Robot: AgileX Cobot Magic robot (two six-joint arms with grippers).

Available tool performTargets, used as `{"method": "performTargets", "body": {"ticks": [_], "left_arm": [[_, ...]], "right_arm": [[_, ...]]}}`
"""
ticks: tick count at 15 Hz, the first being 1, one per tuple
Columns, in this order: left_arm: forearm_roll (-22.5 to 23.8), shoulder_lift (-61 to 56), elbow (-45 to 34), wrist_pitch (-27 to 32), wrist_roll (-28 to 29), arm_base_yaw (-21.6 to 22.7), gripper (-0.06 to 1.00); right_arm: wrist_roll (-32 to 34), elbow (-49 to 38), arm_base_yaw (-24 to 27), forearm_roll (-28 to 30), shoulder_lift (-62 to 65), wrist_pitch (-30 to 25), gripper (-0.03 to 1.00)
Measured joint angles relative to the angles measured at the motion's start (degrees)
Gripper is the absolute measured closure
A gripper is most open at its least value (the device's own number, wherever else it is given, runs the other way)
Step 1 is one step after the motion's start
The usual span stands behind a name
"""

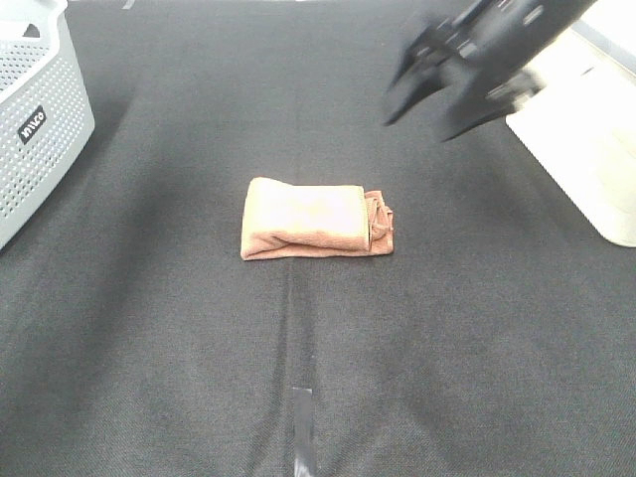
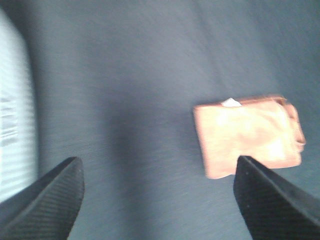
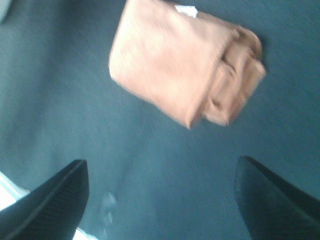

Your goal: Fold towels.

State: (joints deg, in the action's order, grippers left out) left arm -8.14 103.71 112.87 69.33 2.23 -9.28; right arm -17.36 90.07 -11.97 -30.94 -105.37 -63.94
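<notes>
Right gripper [image 1: 429, 117] is seen raised above the cloth, fingers apart, nothing held — blurred in the high view. Left gripper [image 2: 159, 192] likewise spread and empty in its wrist view. One towel [image 1: 316, 220], rust-brown, is recorded folded into a compact rectangle at mid-table, apart from both grippers; a small white tag [image 2: 230, 102] shows at one edge. One grey perforated basket [image 1: 35, 119] stands at far left — label illegible.

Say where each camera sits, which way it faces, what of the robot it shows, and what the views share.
Exterior high: mounted high, looking down on the dark table; the right gripper shows, blurred, open.
Left wrist: on the left arm, looking past the open left gripper toward the table.
Right wrist: looking past open fingers down on the cloth.
Shared: the folded towel.
</notes>
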Motion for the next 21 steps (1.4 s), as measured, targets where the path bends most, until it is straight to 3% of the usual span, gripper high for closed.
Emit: {"method": "performTargets", "body": {"ticks": [3, 5, 7, 8, 11, 17, 20, 21], "left_arm": [[3.1, -12.6, -12.7, -0.1, 0.3, 0.0, 0.17], [3.6, -24.2, -26.4, 0.1, 0.3, 0.0, 0.17], [4.4, -36.0, -39.1, 0.2, 0.3, 0.0, 0.17], [4.5, -46.2, -48.6, 0.2, 0.3, 0.0, 0.17], [4.5, -66.4, -62.5, 0.4, 0.3, 0.0, 0.17], [4.4, -100.0, -77.1, 0.5, -1.0, 0.0, 0.17], [3.4, -103.8, -79.8, -0.1, -3.7, 0.0, 0.17], [1.4, -104.0, -81.7, -1.7, -6.5, 0.0, 0.17]], "right_arm": [[5.4, -0.6, 0.0, 8.7, 8.5, -4.6, 0.21], [7.8, -5.2, 0.0, 12.5, 16.2, -5.0, 0.21], [9.3, -13.0, 0.0, 14.3, 24.8, -5.2, 0.21], [9.7, -20.9, 0.0, 15.0, 32.6, -5.3, 0.21], [10.3, -35.3, 0.0, 15.4, 48.3, -5.1, 0.21], [10.4, -51.8, 0.0, 21.8, 82.3, -4.4, 0.21], [10.4, -54.9, 0.0, 23.1, 90.4, -2.8, 0.21], [10.3, -58.6, 0.0, 22.9, 97.3, 2.2, 0.21]]}}
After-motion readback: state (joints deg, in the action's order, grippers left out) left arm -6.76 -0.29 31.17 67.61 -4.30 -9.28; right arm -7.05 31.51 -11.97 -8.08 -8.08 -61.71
